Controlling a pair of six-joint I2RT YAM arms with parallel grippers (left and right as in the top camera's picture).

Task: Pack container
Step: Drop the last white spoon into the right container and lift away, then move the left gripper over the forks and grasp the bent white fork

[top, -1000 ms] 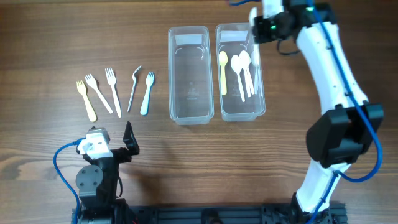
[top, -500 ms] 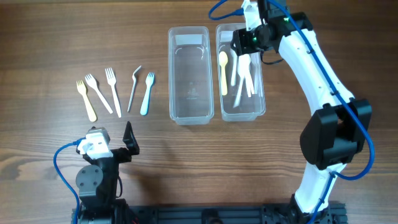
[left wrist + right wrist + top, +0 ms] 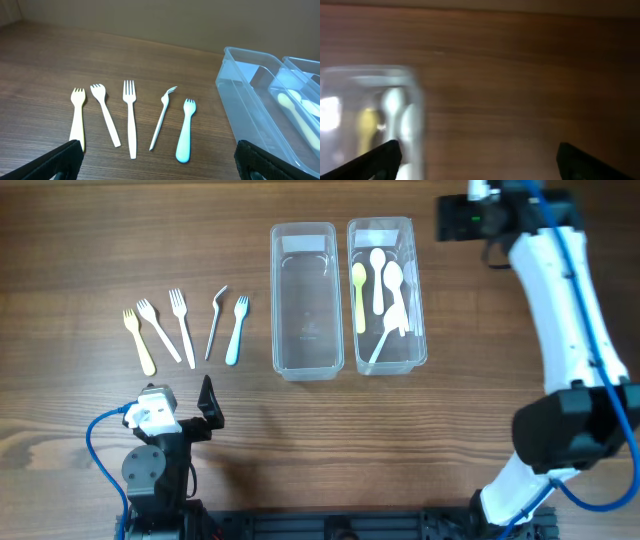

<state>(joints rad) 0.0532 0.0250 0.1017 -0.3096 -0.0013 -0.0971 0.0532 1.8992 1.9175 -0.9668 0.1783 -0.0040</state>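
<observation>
Two clear containers stand side by side at the back of the table. The left container (image 3: 275,300) (image 3: 240,95) is empty. The right container (image 3: 421,300) (image 3: 416,115) holds several spoons, among them a yellow spoon (image 3: 359,292) and a white spoon (image 3: 384,340) lying slantwise. Several forks lie in a row to the left, from a yellow fork (image 3: 139,342) (image 3: 76,120) to a blue fork (image 3: 235,332) (image 3: 185,135). My right gripper (image 3: 448,220) (image 3: 479,160) is open and empty, just right of the right container's far end. My left gripper (image 3: 190,408) (image 3: 159,160) rests open near the front edge, facing the forks.
Bare wooden tabletop (image 3: 480,380) surrounds the containers. The right arm (image 3: 565,310) reaches along the right side of the table. The left arm's base and blue cable (image 3: 100,430) sit at the front left.
My right gripper opened over the right container and let go of a white spoon, which now lies in it. The gripper then swung right, off the container. The left arm stayed still.
</observation>
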